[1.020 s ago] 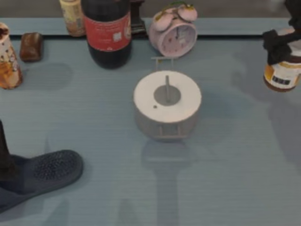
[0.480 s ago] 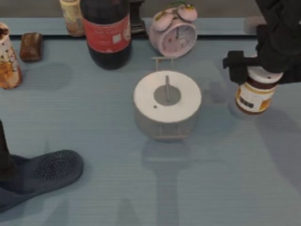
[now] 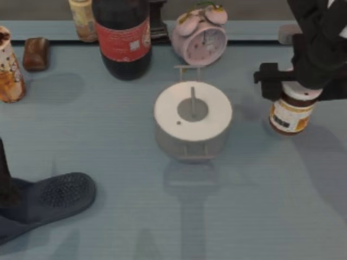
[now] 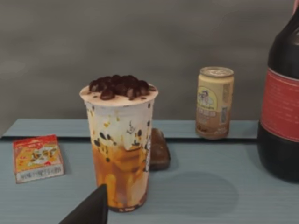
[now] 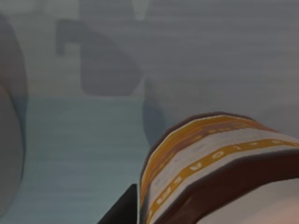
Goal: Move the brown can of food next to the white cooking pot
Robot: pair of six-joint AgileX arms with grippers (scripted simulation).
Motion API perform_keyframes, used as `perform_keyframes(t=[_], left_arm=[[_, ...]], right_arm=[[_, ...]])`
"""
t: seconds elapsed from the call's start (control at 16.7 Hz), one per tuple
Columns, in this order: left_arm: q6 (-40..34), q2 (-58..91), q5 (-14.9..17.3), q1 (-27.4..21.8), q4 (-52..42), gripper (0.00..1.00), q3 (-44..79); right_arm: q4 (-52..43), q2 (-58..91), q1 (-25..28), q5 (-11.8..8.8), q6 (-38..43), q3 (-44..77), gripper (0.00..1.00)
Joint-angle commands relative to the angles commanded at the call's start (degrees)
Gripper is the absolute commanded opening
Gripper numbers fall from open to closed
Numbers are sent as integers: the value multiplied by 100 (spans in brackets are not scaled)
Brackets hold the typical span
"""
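The brown can of food (image 3: pixel 291 111) is gripped at its lid by the closed right end effector (image 3: pixel 295 81), positioned right of the white cooking pot (image 3: pixel 193 120) for placement beside it.

Even, soft light from above. Faint grey shadows spread across the counter (image 3: pixel 260 206): one beneath the right claw (image 3: pixel 295 86), one long streak below the white cooking pot (image 3: pixel 193 120). No glare. Right wrist view close-up, blurred.
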Motion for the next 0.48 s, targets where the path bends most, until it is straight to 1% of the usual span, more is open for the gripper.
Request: perform_keyframes(t=[0.24,0.48], left_arm=[[0,0,0,0,0,100,0],[0,0,0,0,0,100,0]], right_arm=[[655,256,2,9,-12,-342,0],[762,311,6,9,-16,-408,0]])
